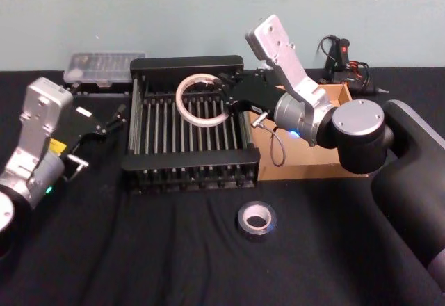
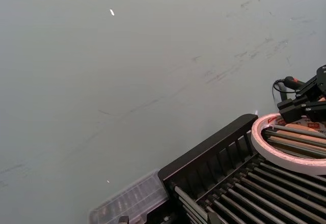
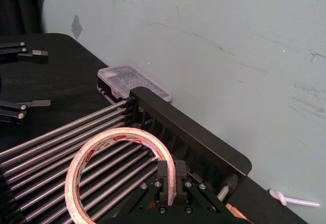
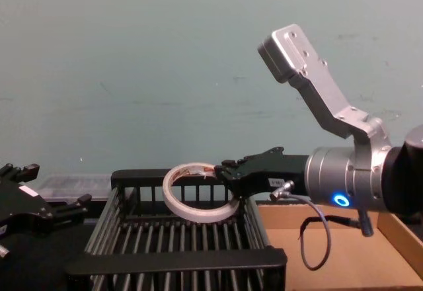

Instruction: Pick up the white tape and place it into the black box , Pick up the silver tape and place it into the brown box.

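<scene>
Step one is nearly done: the right gripper (image 1: 228,101) pinches the white tape (image 1: 201,101) above the black box (image 1: 139,161). Next it calls for release, then the silver tape (image 1: 256,218); the left gripper (image 1: 111,117) idles, spread open

Right gripper (image 1: 228,102) fingers clamped; left gripper (image 1: 111,119) parked.

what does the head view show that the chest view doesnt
Head view: the silver tape lying on the table in front of the black box, and the black box's slatted floor from above. Chest view: the white tape seen side-on, held above that floor. Both: the right gripper shut on the white tape over the black box, the brown box beside it, the left gripper parked.
</scene>
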You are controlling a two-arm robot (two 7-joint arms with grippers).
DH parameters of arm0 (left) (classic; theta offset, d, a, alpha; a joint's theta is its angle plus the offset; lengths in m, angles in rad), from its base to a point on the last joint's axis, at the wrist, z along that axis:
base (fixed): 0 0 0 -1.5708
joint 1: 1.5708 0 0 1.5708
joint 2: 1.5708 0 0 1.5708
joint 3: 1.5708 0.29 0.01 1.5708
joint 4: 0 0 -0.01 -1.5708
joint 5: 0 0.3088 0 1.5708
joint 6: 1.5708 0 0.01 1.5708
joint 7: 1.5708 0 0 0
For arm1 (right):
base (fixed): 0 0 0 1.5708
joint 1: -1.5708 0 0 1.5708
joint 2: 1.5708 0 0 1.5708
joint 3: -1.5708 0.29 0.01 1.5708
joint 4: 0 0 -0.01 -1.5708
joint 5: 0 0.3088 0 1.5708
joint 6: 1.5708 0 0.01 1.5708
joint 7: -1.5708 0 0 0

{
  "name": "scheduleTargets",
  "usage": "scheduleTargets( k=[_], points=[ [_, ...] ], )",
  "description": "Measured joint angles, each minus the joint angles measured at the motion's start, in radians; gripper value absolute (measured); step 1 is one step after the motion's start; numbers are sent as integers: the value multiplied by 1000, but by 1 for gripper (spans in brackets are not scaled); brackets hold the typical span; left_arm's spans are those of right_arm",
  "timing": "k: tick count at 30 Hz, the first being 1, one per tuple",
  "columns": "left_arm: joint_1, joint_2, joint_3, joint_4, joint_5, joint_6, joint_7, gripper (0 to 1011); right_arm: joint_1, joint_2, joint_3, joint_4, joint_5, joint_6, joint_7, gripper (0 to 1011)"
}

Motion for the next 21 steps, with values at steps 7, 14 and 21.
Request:
scheduleTargets(
  k=[7,14,21],
  points=[
    [0,0,0,0,0,0,0,1001,0,1,1,-2,1,0,0,165],
    [0,0,0,0,0,0,0,1001,0,1,1,-3,1,1,-1,386],
    [0,0,0,0,0,0,0,1001,0,1,1,-4,2,1,-1,607]
  ],
)
